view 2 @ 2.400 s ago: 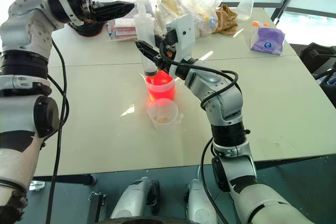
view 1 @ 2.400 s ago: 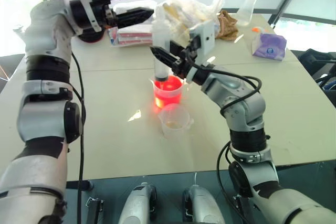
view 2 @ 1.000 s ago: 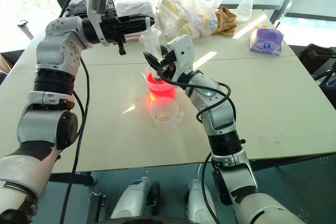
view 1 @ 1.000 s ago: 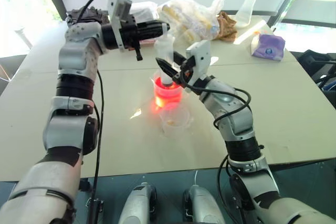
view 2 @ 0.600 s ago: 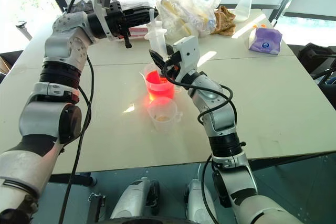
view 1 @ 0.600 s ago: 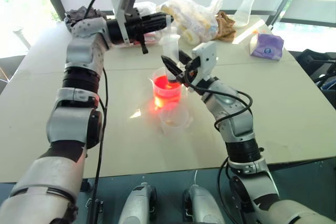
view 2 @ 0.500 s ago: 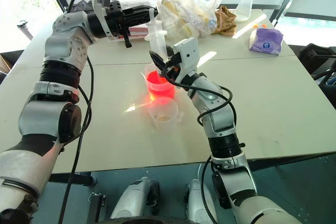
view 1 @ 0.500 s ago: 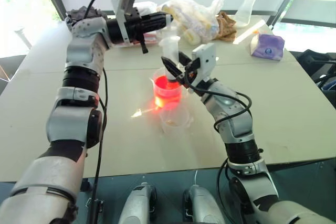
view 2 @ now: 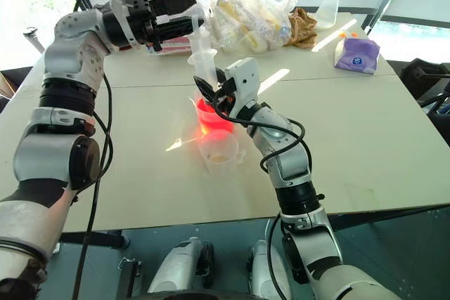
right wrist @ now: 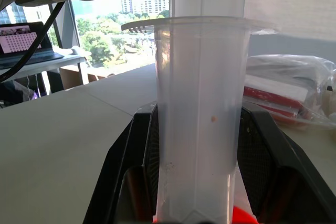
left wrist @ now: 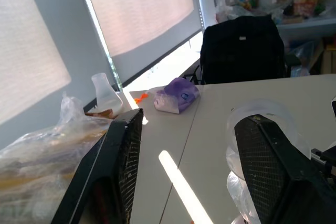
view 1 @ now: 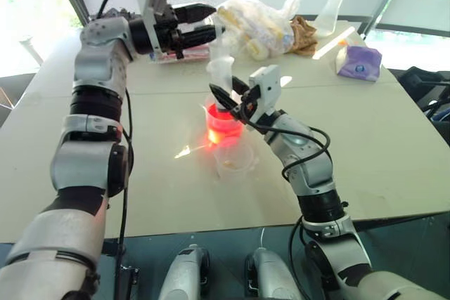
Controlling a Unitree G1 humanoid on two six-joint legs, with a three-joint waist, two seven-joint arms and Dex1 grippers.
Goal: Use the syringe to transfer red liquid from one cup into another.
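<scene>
Syringe (view 2: 204, 57) stands upright, near the middle of the worktop (view 2: 365, 138), tip down in the taller cup (view 2: 213, 119). Right gripper (right wrist: 195, 203) is clamped on the barrel low down — fingers pressed to either side of it in the right wrist view. The barrel above the grip looks clear, with no red visible in it; the white plunger sticks up above the flange.

Left gripper (view 1: 204, 22) hovers just beside the plunger top, toward the worktop's far left; its jaws stand apart and hold nothing. Whether a finger touches the plunger cannot be told.

Red liquid (view 2: 212, 121) sits in the taller cup. The shorter cup (view 2: 219, 152) stands just on the near side of it, almost touching, and shows no red.

Progress, as judged: the draw has not visibly filled the syringe, and nothing has been transferred. Left to do — pull the plunger, lift the tip out, carry it over to the shorter cup, press out.

Room: the two cups sit well in from every edge. The near half of the worktop and its right side are open. Along the far edge lie a plastic bag (view 2: 256, 12), a flat red-and-white pack (view 1: 184, 53), a brown cloth (view 2: 304, 19), a conical flask (view 2: 330, 3) and a purple packet (view 2: 358, 54) toward the far right corner, all well apart from the cups. The short hop between cups is tight, so the shorter cup could be nudged.
</scene>
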